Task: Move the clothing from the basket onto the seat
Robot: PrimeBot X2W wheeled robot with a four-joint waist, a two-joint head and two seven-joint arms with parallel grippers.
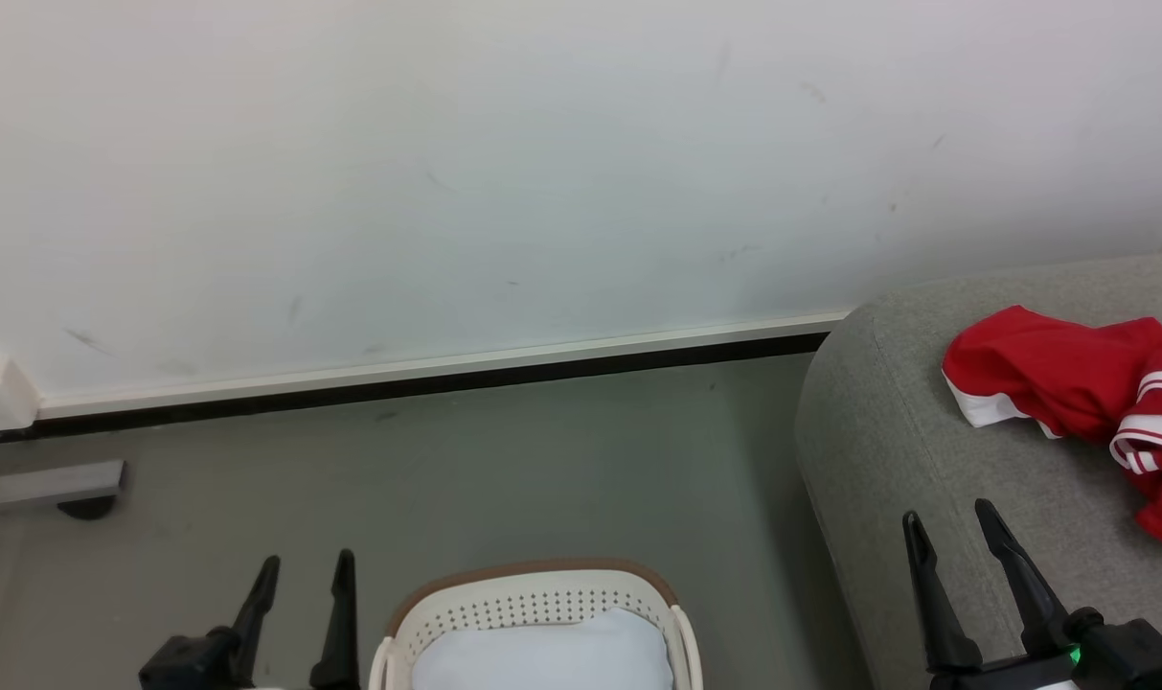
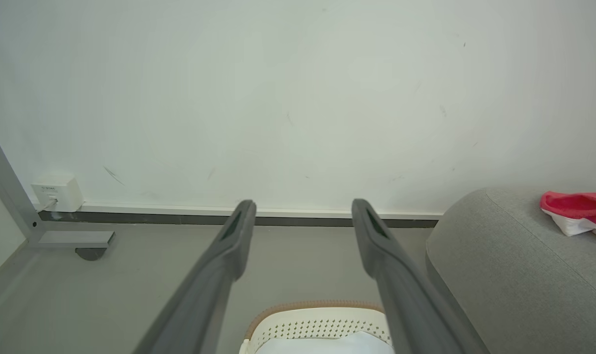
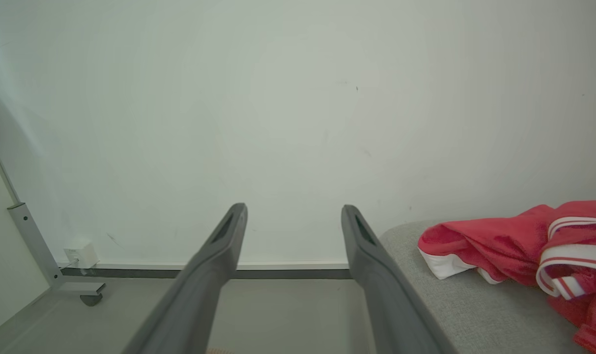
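Lying on seat [image 1: 887,431], clothing [image 1: 1050,374]; left tool [image 1: 308,558], right tool [image 1: 946,511] spread, empty.

Scuffed white wall [image 1: 542,172] meets grey floor [image 1: 542,460] at a dark skirting [image 1: 446,381]; a white box [image 1: 1,393] sits low at the left.

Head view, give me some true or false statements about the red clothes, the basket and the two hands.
1. The red clothes lie on the sofa. True.
2. The basket stands on the floor, apart from the sofa. True.
3. Red clothes show inside the basket. False: what shows in it is a pale cloth.
4. The right hand grips a piece of clothing. False: its fingers are spread and hold nothing.
5. The left hand is open, to the left of the basket. True.
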